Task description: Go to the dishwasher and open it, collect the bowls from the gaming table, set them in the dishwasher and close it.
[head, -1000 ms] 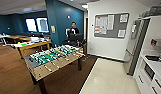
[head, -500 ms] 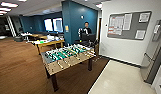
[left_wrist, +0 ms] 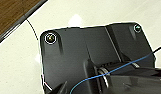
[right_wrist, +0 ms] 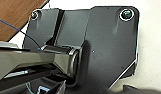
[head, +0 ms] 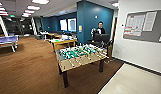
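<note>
The table-football table, the gaming table [head: 63,41], stands in the head view in front of the blue wall. Pale things lie on it, and I cannot make out the bowls among them. The dishwasher is out of view. Both wrist views look down on the robot's own dark plate over the pale floor [left_wrist: 18,62] [right_wrist: 151,50], with brown wood floor at one corner of each.
A table-football table [head: 81,56] with a green field stands straight ahead on the wood floor [head: 28,70]. Behind it a person [head: 100,28] stands at a monitor. A blue table [head: 6,40] is far left. A white wall with a notice board [head: 143,25] runs along the right.
The camera has turned left and moved on. The kitchen counter and steel fridge have left the picture on the right. The table-football table now sits more central.
</note>
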### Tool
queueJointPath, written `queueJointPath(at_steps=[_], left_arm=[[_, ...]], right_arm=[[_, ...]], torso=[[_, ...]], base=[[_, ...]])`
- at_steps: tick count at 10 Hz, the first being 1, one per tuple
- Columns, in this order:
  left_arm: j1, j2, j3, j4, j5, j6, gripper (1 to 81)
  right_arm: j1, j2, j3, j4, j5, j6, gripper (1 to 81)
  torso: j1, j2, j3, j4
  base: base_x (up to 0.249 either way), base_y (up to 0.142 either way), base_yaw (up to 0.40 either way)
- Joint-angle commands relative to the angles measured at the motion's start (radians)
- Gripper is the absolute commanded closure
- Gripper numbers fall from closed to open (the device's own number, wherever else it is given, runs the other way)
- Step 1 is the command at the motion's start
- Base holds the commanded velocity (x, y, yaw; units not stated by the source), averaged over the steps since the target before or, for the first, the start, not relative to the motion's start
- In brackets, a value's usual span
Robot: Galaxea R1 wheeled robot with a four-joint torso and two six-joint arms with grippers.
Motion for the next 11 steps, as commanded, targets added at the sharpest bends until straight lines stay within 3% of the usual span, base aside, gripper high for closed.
queueJointPath(at_steps=[1, 11], left_arm=[[-0.052, -0.003, -0.002, 0.013, 0.048, 0.009, 1.0], [-0.054, 0.006, -0.005, 0.03, 0.05, 0.007, 1.0]], right_arm=[[0.051, -0.007, 0.0, -0.011, -0.058, -0.005, 1.0], [0.048, -0.001, -0.002, -0.011, -0.057, -0.005, 1.0]], torso=[[0.0, 0.0, 0.0, 0.0], [-0.001, 0.0, 0.0, 0.0]], base=[[0.0, 0.0, 0.366], [0.0, 0.0, 0.366]])
